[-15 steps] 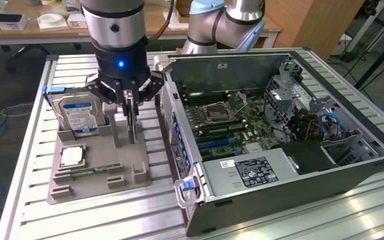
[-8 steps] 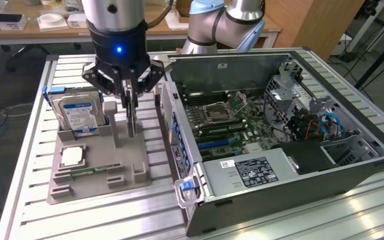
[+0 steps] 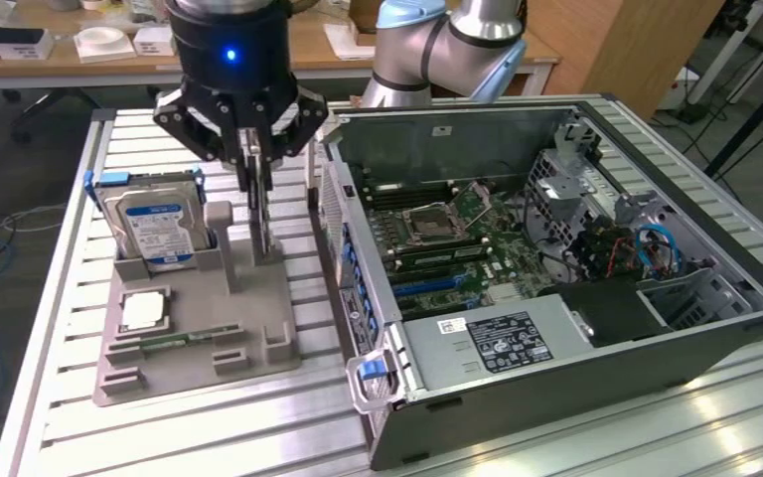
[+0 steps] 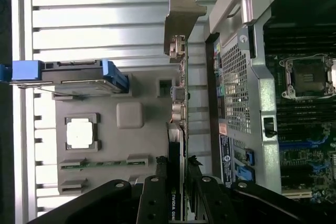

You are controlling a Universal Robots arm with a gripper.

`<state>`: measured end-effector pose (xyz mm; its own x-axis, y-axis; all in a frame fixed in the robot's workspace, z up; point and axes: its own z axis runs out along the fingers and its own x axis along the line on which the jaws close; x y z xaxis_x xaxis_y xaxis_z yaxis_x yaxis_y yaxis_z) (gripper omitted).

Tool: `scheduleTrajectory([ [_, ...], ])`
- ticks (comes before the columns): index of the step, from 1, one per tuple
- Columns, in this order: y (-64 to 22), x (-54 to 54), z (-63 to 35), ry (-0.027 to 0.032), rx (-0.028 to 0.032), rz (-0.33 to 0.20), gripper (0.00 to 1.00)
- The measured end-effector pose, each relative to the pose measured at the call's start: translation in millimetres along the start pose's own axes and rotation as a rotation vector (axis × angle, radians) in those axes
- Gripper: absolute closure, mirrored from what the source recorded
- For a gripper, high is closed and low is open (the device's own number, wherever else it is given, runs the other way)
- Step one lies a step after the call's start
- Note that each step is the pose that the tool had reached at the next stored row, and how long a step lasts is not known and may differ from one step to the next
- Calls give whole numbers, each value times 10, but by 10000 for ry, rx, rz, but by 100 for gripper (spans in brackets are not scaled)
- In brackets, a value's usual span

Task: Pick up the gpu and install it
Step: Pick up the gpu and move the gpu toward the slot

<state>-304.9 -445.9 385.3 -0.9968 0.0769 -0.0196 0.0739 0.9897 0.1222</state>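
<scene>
Claw (image 3: 254, 169) pinching the upright graphics card (image 4: 181, 108) edge-on between its fingers, over the gray tray (image 3: 196, 333) beside the computer case (image 3: 594, 383).

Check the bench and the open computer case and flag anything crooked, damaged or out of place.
Nothing stands out. The gripper holds the gpu upright and edge-on at the grey holder, where the hard drive stands and the processor chip lies squarely in their slots. The case shows no visible damage.
</scene>
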Motion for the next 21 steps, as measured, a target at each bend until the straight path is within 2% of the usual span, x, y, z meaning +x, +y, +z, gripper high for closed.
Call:
scheduleTrajectory([
  [7,24,-4,-199,1,1,0,74],
  [16,25,-5,-205,2,1,0,74],
  [21,29,-62,-203,1,1,0,74],
])
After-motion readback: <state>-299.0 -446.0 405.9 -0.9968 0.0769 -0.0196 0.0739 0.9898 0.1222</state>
